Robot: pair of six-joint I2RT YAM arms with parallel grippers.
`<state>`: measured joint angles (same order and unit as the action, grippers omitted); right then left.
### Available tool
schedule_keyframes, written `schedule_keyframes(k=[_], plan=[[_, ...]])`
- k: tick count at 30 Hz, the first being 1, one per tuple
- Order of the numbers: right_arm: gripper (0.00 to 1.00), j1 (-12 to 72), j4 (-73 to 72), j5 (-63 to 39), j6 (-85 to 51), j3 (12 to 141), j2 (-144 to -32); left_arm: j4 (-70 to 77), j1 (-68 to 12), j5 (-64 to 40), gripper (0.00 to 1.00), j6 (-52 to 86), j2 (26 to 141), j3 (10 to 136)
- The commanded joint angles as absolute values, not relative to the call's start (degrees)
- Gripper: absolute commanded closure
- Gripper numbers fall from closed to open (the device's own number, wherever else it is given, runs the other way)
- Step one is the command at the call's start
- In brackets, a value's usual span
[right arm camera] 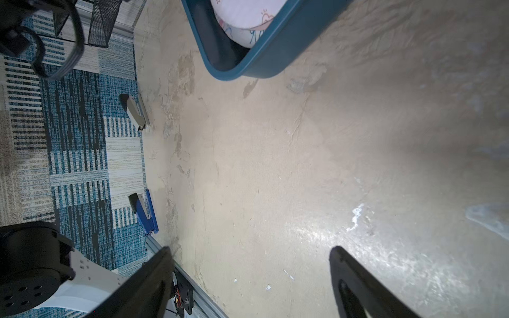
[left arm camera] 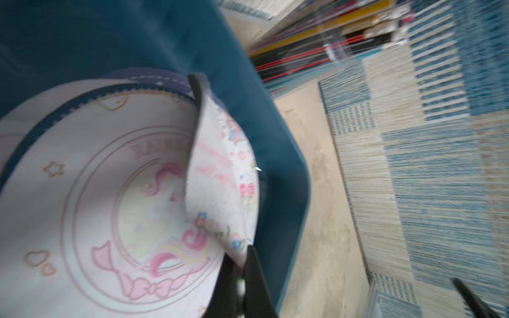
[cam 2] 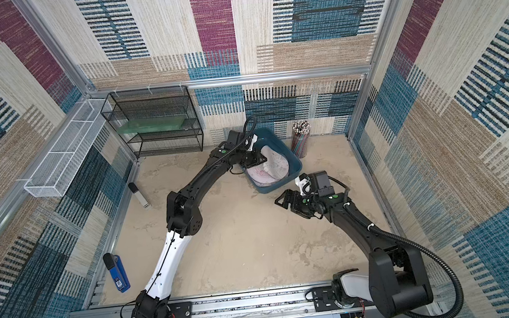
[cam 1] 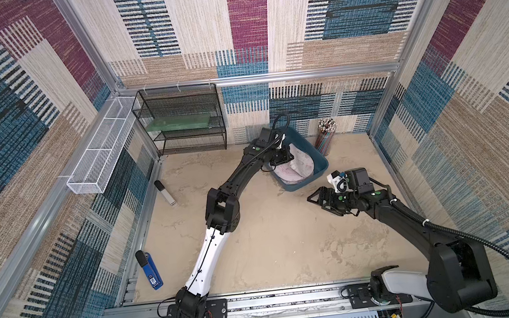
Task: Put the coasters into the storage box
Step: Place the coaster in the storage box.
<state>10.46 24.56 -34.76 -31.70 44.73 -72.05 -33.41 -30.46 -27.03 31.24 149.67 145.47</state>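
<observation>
Teal-blue rectangular plastic storage box (cam 1: 299,139): sitting beneath the left claw (left arm camera: 238,264), holding stacked thin round pastel-printed coasters (left arm camera: 96,192). That claw is pinching one flowered coaster (left arm camera: 220,179) by its rim. The disc, having no long axis, is standing on edge, faces turning sideways, reaching away from the claw. The right claw (right arm camera: 248,264) is gaping wide, empty, box just beyond. Beige tabletop (cam 1: 269,242) is showing no coasters; probably only release is remaining.

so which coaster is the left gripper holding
The flower-printed coaster, standing on edge by the box wall; the unicorn coaster lies face up beside it.
</observation>
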Motion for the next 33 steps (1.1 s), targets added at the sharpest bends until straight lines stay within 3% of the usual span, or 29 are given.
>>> schedule_keyframes(k=[1, 10, 14, 18, 25, 33], plan=[[0.09, 10.4, 25.4, -36.0, -30.4, 45.3, -71.6, -37.4, -30.1, -20.9, 1.0, 26.9, 149.6, 144.6], [0.09, 10.3, 25.0, -36.4, -30.5, 45.8, -72.4, -40.8, -29.6, -13.3, 1.0, 23.1, 149.1, 145.2], [0.09, 10.3, 25.0, -36.3, -30.7, 46.0, -72.4, -42.0, -29.5, -12.3, 0.6, 22.6, 148.2, 144.8], [0.09, 10.5, 24.7, -36.1, -30.9, 46.0, -72.3, -40.4, -29.6, -11.8, 0.41, 22.2, 144.9, 140.9], [0.09, 10.8, 24.0, -35.1, -31.0, 47.1, -73.0, -38.7, -29.6, -10.6, 0.33, 19.6, 137.4, 135.3], [0.05, 10.7, 25.0, -28.2, -25.4, 52.5, -74.9, -28.7, -29.2, -9.6, 0.28, 16.3, 118.8, 110.6]])
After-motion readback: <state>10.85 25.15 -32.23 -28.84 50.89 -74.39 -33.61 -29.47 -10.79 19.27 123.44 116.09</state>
